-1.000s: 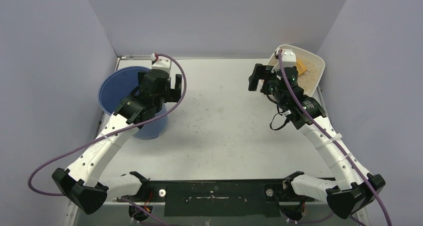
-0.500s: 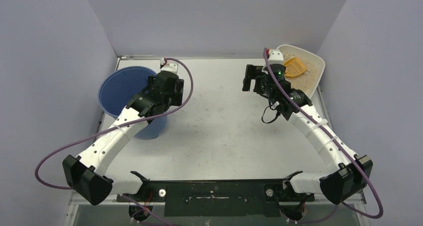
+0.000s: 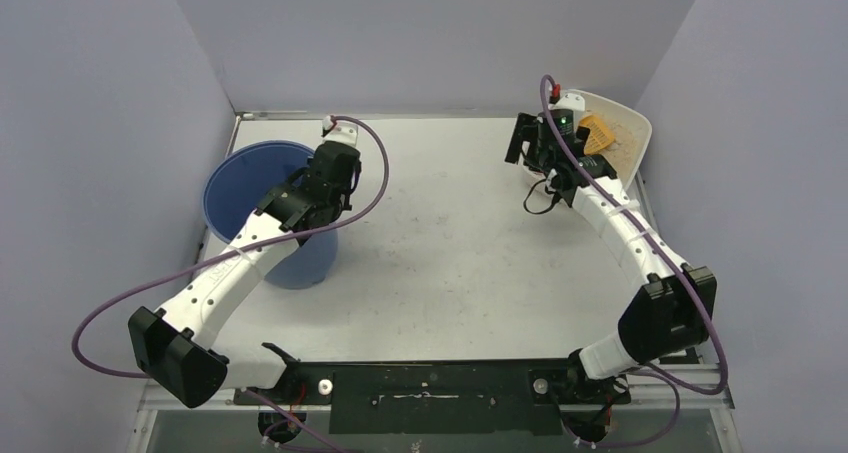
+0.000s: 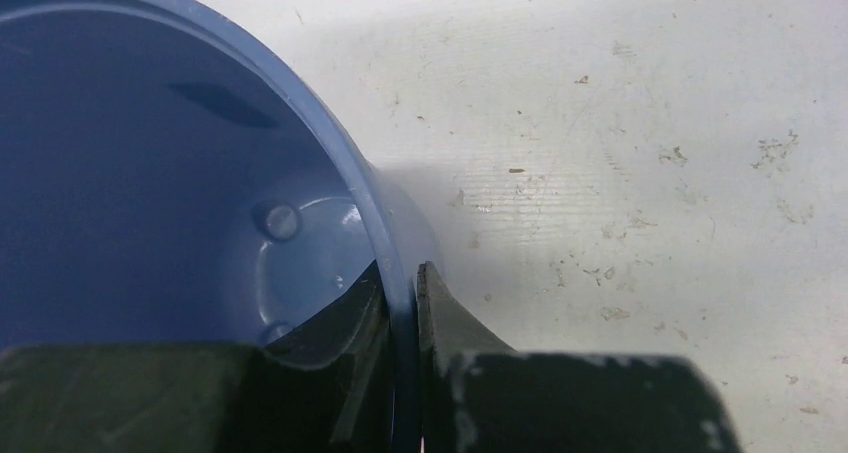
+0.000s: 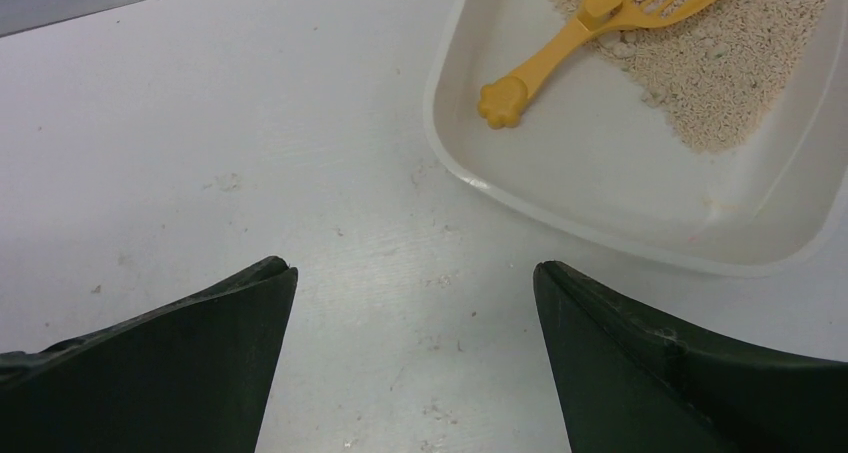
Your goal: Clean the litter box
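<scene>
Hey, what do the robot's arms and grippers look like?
The left arm and right arm have white links, black joints and a trailing purple cable each. The left gripper and right gripper have black tapered fingers. A green light shows on the right wrist.

litter box (image 5: 600,183) white | granules (image 5: 740,63) tan | scoop (image 5: 550,57) yellow | bucket (image 4: 150,173) blue

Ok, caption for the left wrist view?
Left fingers clamp the blue bucket by its rim, one inside, one outside; speckled table beyond.
</scene>
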`<state>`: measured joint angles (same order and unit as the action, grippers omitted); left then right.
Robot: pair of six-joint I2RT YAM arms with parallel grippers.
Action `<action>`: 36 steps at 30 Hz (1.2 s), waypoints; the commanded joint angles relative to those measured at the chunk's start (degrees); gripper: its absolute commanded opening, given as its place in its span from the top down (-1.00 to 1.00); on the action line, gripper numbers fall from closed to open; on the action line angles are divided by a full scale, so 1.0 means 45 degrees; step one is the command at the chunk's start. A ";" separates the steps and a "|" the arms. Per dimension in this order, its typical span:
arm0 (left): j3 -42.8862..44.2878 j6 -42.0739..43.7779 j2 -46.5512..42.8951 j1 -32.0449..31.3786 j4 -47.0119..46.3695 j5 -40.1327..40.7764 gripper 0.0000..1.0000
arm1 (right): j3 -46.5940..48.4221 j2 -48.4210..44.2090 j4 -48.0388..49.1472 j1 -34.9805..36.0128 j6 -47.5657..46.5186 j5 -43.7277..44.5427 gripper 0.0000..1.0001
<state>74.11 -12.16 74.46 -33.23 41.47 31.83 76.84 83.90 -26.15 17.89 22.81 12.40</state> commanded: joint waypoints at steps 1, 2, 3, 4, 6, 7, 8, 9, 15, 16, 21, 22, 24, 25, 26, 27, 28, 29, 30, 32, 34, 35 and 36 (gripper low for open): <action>0.0974 -0.0031 0.0273 -0.0064 -0.0312 0.0074 1.00 | 0.1026 0.1047 0.0614 -0.0493 0.0644 0.0203 -0.83; 0.1088 0.0015 0.0334 -0.0084 -0.0359 0.0074 1.00 | 0.1137 0.1344 0.0633 -0.0564 0.0712 0.0311 -0.82; 0.1239 0.0069 0.0389 -0.0094 -0.0394 0.0091 1.00 | 0.1290 0.1630 0.0626 -0.0670 0.0786 0.0435 -0.81; 0.1405 0.0115 0.0432 -0.0110 -0.0433 0.0079 1.00 | 0.1439 0.1947 0.0557 -0.0757 0.0849 0.0496 -0.80; 0.1771 0.0242 0.0554 -0.0182 -0.0519 -0.0006 1.00 | 0.1798 0.2539 0.0392 -0.0868 0.0912 0.0737 -0.80; 0.1979 0.0323 0.0621 -0.0226 -0.0541 -0.0070 1.00 | 0.1944 0.2800 0.0364 -0.0919 0.0931 0.0861 -0.80; 0.2195 0.0394 0.0712 -0.0287 -0.0554 -0.0071 1.00 | 0.2072 0.2994 0.0387 -0.0988 0.0911 0.0914 -0.80; 0.2425 0.0473 0.0802 -0.0359 -0.0578 -0.0081 1.00 | 0.2193 0.3197 0.0424 -0.1088 0.0891 0.0827 -0.80; 0.3369 0.1062 0.1547 -0.0640 -0.1361 -0.0317 1.00 | 0.2702 0.4236 0.0996 -0.1651 0.1145 0.0180 -0.80; 0.3477 0.1111 0.1717 -0.0676 -0.1523 -0.0365 1.00 | 0.2870 0.4438 0.1006 -0.1867 0.1243 -0.0019 -0.80; 0.4156 0.1204 0.2962 -0.0739 -0.1946 -0.0729 1.00 | 0.4071 0.5741 0.1033 -0.2461 0.1387 -0.0445 -0.80; 0.4330 0.1183 0.3224 -0.0771 -0.1958 -0.0754 1.00 | 0.4394 0.6018 0.0925 -0.2563 0.1378 -0.0490 -0.80; 0.4668 0.1197 0.3758 -0.0877 -0.2065 -0.0779 1.00 | 0.4869 0.6486 0.0788 -0.2677 0.1431 -0.0510 -0.80; 0.4929 0.1213 0.4017 -0.0940 -0.2085 -0.0792 1.00 | 0.5053 0.6697 0.0745 -0.2737 0.1477 -0.0503 -0.80; 0.5154 0.1218 0.4313 -0.1011 -0.2038 -0.0779 1.00 | 0.5251 0.6902 0.0669 -0.2785 0.1548 -0.0492 -0.80; 0.5407 0.1219 0.4560 -0.1098 -0.1989 -0.0760 1.00 | 0.5425 0.7113 0.0593 -0.2867 0.1638 -0.0501 -0.80; 0.5607 0.1204 0.4808 -0.1185 -0.1929 -0.0748 1.00 | 0.5545 0.7261 0.0601 -0.2931 0.1707 -0.0575 -0.80; 0.5771 0.1200 0.5020 -0.1279 -0.1904 -0.0764 1.00 | 0.5633 0.7399 0.0697 -0.2995 0.1726 -0.0731 -0.80; 0.5894 0.1199 0.5178 -0.1410 -0.1894 -0.0751 1.00 | 0.5695 0.7534 0.0795 -0.3040 0.1733 -0.0848 -0.81; 0.6089 0.1163 0.5465 -0.1671 -0.1802 -0.0677 1.00 | 0.6075 0.7876 0.0906 -0.3047 0.1702 -0.0939 -0.81; 0.6148 0.1160 0.5644 -0.1919 -0.1775 -0.0516 1.00 | 0.6614 0.8337 0.0800 -0.3054 0.1671 -0.1173 -0.80; 0.6132 0.1160 0.5691 -0.2032 -0.1765 -0.0412 1.00 | 0.6924 0.8666 0.0725 -0.3052 0.1670 -0.1267 -0.81; 0.6154 0.1150 0.5750 -0.2090 -0.1708 -0.0355 1.00 | 0.7211 0.8809 0.0598 -0.3050 0.1672 -0.1357 -0.81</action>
<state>98.45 -6.74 99.81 -40.66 37.04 28.64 103.20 121.30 -24.18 4.14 29.69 8.43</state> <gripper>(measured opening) 0.090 0.903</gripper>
